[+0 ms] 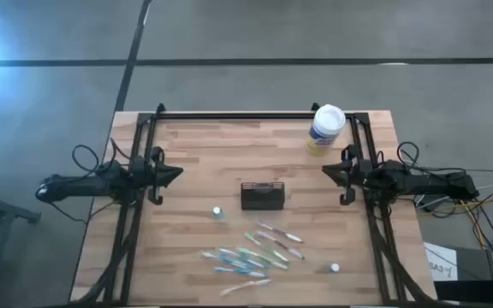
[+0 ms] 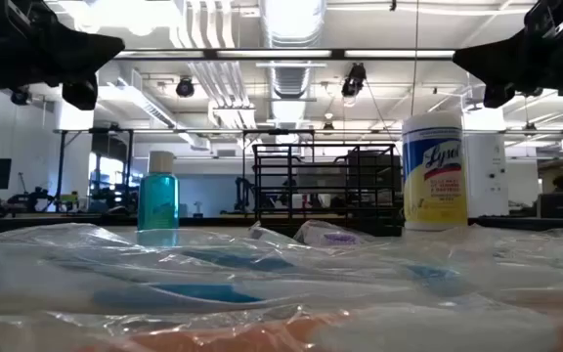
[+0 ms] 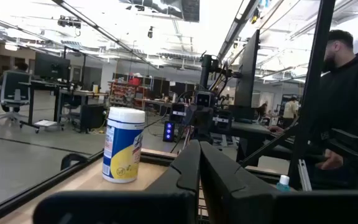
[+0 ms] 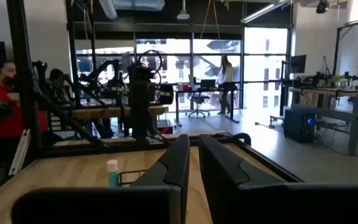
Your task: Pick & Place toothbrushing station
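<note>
Nearest the front edge of the wooden table (image 1: 187,162), a scatter of wrapped toothbrushes (image 1: 251,257) lies in a loose heap, with a small white-capped item (image 1: 335,268) off to its right near the front corner. In the low view this clear wrapping (image 2: 262,284) fills the foreground and hides most of the tabletop behind it.

Just past the heap, a small teal bottle (image 1: 217,210) stands upright, and close behind and to its right sits the toothbrushing station (image 1: 263,196), a black box-shaped holder near the middle of the table, resting flat and touched by neither arm.

At about that depth the two arms wait at the table's sides. The left gripper (image 1: 176,173) points inward from the left edge, well apart from the station; in its wrist view its fingers (image 3: 188,168) lie close together with only a thin slit between them. The right gripper (image 1: 327,171) mirrors it from the right edge, its fingers (image 4: 178,163) likewise drawn nearly together on nothing.

Farther back, near the right rear corner, a white-lidded canister (image 1: 325,129) with a yellow label stands upright. Beyond the table, a person in dark clothing (image 3: 347,106) shows in the room
</note>
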Tool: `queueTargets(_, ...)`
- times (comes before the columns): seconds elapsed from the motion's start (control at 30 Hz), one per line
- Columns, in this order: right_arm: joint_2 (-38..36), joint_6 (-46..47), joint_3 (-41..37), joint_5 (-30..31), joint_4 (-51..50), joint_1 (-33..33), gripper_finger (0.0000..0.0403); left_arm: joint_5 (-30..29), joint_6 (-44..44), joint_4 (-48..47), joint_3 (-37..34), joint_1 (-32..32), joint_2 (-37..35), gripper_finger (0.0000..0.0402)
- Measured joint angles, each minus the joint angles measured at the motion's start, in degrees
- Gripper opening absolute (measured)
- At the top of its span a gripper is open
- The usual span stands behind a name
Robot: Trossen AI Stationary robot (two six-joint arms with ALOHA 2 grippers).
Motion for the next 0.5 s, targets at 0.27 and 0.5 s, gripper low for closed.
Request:
queueTargets(0.27,0.00,-0.94,0.00,0.00,0.67,0.00,0.0036,0.00,-0.70,-0.39,0.00,0.00,0.00,0.0013)
queueTargets(0.5,0.00,-0.94,0.00,0.00,0.65,0.00,0.0036,-0.02,-0.74,-0.35,0.00,-0.02,0.00,0.0013)
